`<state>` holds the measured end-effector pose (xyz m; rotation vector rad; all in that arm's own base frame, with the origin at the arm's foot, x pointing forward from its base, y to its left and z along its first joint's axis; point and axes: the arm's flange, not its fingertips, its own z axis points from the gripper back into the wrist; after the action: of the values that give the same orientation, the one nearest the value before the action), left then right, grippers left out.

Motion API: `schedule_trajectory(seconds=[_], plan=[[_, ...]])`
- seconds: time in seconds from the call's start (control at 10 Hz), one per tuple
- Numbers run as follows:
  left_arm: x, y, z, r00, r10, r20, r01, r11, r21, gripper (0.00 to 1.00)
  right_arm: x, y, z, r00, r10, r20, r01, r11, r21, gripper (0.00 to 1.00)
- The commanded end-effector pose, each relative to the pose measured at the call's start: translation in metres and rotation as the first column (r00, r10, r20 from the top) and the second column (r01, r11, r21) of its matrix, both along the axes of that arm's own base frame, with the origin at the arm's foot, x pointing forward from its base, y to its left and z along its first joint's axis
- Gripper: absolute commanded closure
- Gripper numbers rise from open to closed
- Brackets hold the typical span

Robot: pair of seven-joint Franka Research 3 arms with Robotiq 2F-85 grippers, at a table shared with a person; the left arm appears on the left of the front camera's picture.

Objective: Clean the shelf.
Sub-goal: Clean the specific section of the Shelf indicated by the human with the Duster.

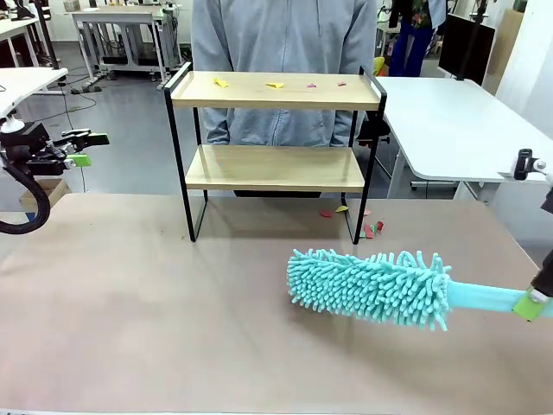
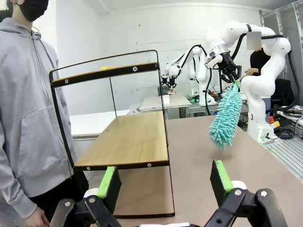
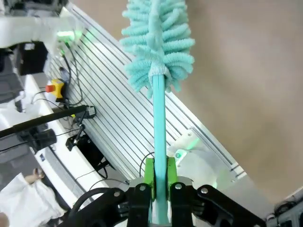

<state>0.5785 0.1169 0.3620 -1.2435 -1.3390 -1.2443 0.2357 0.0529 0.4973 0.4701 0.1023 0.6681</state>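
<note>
The shelf stands at the far middle of the table, with a few yellow and red scraps on its top board. Its lower board looks bare. A teal fluffy duster hovers low over the table, in front of the shelf and to its right. My right gripper is shut on the duster's teal handle, and the head points away from it. The left gripper hangs open and empty at the far left, its green pads facing the shelf's end.
Red and yellow scraps lie on the brown table top by the shelf's right leg. A person in a grey hoodie stands right behind the shelf. A white table stands at the far right.
</note>
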Motion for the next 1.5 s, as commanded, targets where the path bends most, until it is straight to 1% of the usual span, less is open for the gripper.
schedule_trajectory(seconds=[0.0,1.4], plan=[[-0.0017,-0.0009,0.0025,1.000,0.000,0.013,0.000,1.000,-0.003,0.00,-0.0019,0.0073,-0.0009,1.000,0.021,-0.003,-0.021,1.000,-0.018,0.87],[-0.0017,-0.0009,0.0025,1.000,0.000,0.013,0.000,1.000,-0.003,0.00,-0.0019,0.0073,-0.0009,1.000,0.021,-0.003,-0.021,1.000,-0.018,0.87]])
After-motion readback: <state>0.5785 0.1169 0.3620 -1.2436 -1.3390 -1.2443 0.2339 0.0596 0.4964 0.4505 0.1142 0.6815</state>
